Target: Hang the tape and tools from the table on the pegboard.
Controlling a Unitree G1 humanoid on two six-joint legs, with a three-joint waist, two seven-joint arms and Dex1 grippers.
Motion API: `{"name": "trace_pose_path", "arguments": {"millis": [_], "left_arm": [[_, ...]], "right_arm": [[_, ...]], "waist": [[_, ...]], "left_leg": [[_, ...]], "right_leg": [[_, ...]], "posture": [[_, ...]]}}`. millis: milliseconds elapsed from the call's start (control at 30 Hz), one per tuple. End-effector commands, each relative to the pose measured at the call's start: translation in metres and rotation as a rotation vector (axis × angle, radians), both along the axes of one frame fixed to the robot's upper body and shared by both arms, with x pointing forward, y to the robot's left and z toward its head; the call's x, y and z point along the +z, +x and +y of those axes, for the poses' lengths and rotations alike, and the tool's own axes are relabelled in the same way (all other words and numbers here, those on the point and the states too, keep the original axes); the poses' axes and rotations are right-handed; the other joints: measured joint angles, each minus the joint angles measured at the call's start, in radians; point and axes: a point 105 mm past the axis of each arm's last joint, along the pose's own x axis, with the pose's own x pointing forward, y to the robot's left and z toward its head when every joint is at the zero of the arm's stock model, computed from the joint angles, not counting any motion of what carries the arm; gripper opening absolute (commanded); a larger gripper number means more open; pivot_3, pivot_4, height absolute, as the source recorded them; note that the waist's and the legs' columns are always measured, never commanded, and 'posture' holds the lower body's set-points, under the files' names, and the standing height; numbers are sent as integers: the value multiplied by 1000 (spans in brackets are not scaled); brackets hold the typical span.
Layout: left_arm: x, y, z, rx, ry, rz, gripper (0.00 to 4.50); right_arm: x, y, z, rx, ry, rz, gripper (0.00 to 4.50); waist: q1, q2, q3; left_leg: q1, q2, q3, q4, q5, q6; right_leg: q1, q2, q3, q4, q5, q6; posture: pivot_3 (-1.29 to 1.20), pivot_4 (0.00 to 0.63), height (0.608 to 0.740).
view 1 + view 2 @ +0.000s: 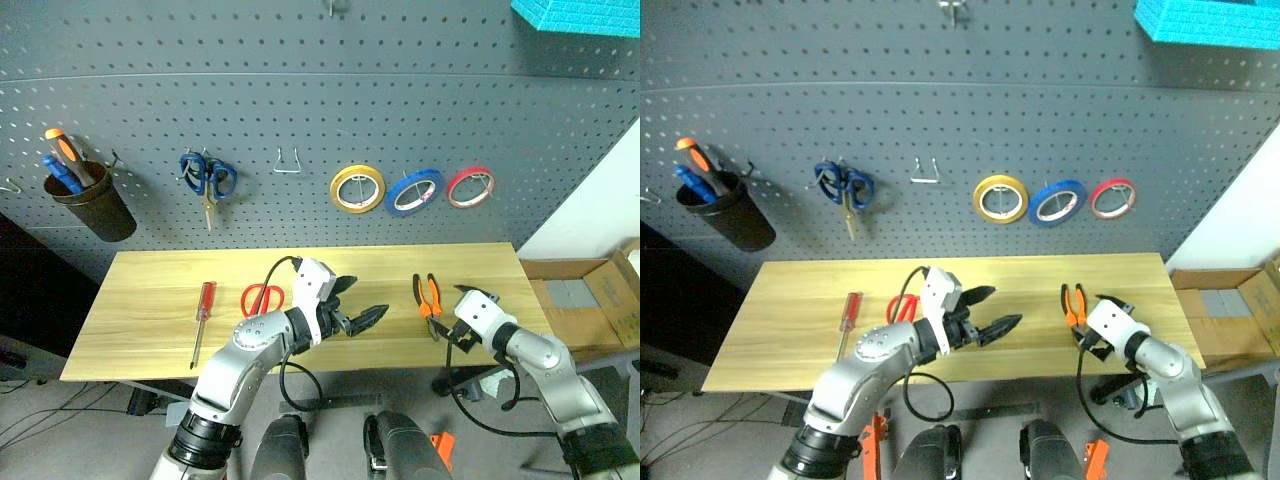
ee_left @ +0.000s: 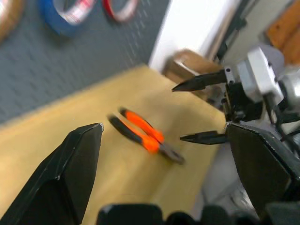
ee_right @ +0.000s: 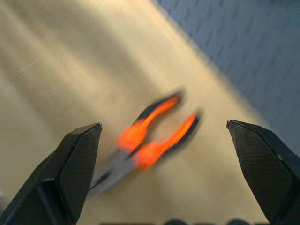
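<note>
The blue tape (image 1: pixel 414 191) is a thin, wide ring with a big open centre, hanging on the pegboard (image 1: pixel 300 110) between a yellow roll (image 1: pixel 357 188) and a red-pink roll (image 1: pixel 470 187). Three tools lie on the desk (image 1: pixel 160 290) of light, grained wood. The pliers (image 1: pixel 428 299), with orange-and-black handles and a short grey nose, rest near the right end, handles toward the back edge. The red-handled scissors (image 1: pixel 262 298) lie about mid-desk, partly hidden by the left arm. The slim red-handled screwdriver (image 1: pixel 201 320) lies left of them, its shaft pointing at the front edge.

The right gripper (image 1: pixel 466 318) hangs just beside the pliers by the front edge, its fingers (image 3: pixel 77 164) spread wide and empty, the pliers lying between them in the wrist view. The left gripper (image 1: pixel 357 303) hovers over mid-desk, pointing right, its jaws wide apart with nothing in them.

Farther left on the pegboard hang blue-handled scissors (image 1: pixel 207 178) and a dark cup (image 1: pixel 92 203) holding orange and blue screwdrivers.
</note>
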Motion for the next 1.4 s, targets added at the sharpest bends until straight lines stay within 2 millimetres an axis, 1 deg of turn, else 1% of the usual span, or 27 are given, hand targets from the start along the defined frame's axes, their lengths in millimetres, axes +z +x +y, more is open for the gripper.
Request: {"name": "trace_pose_path", "arguments": {"millis": [33, 133, 267, 300, 333, 467, 533, 667, 733, 867, 1033, 1167, 1267, 1367, 1400], "left_arm": [[3, -6, -7, -26, -2, -37, 4500], [4, -6, -9, -31, -6, -35, 4500], [5, -3, -4, -17, 3, -40, 4500], [6, -2, -3, -13, 5, -40, 4500], [6, -2, -2, -10, 6, -40, 4500], [3, -5, 3, 12, 14, -33, 4500], [3, -7, 5, 23, 14, -30, 4500], [3, -10, 9, 44, 16, -23, 4500], [3, -12, 10, 52, 16, -20, 4500], [3, -13, 10, 61, 11, -15, 4500], [5, -16, 7, 58, -2, -5, 4500], [8, -16, 7, 55, -10, -1, 4500], [8, -16, 7, 55, -9, 1, 4500], [8, -16, 7, 54, -10, 2, 4500], [8, -16, 7, 54, -10, 1, 4500]], "right_arm": [[22, 15, 3, -125, 111, 34, 4458], [28, 29, 4, -226, 216, 92, 4458], [41, 55, -1, -396, 356, 174, 4458], [42, 58, -1, -417, 376, 190, 4458], [44, 60, -1, -437, 396, 206, 4458], [42, 65, 9, -459, 457, 321, 4458], [40, 68, 11, -477, 461, 354, 4458], [37, 73, 12, -505, 457, 396, 4458], [33, 75, 10, -489, 397, 388, 4458], [21, 75, 5, -472, 310, 387, 4458], [-3, 71, 1, -487, 276, 428, 4458], [-8, 70, -1, -486, 268, 435, 4458], [-6, 72, 2, -477, 304, 433, 3857], [-4, 74, -1, -486, 309, 416, 2856], [-2, 75, -1, -488, 310, 409, 2691]], "waist": [[-8, 0, 15], [-12, 1, 40], [-12, 2, 57], [-11, 2, 58], [-11, 2, 58], [-8, 2, 59], [-7, 2, 60], [-8, 3, 67], [-7, 4, 71], [-7, 3, 81], [-6, 1, 84], [-5, 0, 85], [-5, -1, 85], [-6, -1, 85], [-6, -1, 85]], "left_leg": [[1, 0, -1, 0, 0, 0], [1, -1, -1, 0, 2, 3], [-2, -1, -1, 0, 3, 5], [-5, -2, 0, 0, 3, 5], [-11, -2, -1, -1, 3, 5], [-24, -2, -2, -2, 0, 3], [-30, -2, -2, -2, -2, 2], [-31, -2, -2, -1, -6, 3], [-31, -3, -2, -1, -6, 3], [-31, -3, -2, -1, -6, 3], [-31, -2, -2, -1, -6, 3], [-30, -2, -2, -1, -6, 3], [-30, -2, -2, 0, -6, 3], [-30, -2, -2, -1, -6, 3], [-30, -1, -2, -1, -6, 3]], "right_leg": [[1, 0, 0, 0, 0, 0], [0, 0, 0, 0, 0, 0], [-1, 0, 1, 0, 1, 1], [-4, 0, 2, 0, 2, 2], [-9, 0, 1, -1, 4, 7], [-19, 1, -1, -2, 0, 10], [-26, 1, -1, -2, -1, 10], [-26, 0, 0, -4, -2, 12], [-26, 0, 0, -4, -3, 13], [-26, 0, -1, -4, -3, 14], [-26, 0, 0, -4, -3, 14], [-25, 0, -1, -3, -3, 14], [-25, 0, 0, -4, -3, 14], [-25, 0, 0, -4, -3, 14], [-25, 0, 0, -4, -3, 14]], "posture": [[-10, 326, 740], [-7, 342, 740], [5, 363, 740], [7, 364, 740], [8, 364, 740], [26, 372, 740], [35, 373, 740], [55, 379, 740], [61, 381, 740], [71, 386, 740], [85, 396, 740], [88, 397, 740], [89, 397, 740], [83, 390, 740], [83, 390, 740]]}}
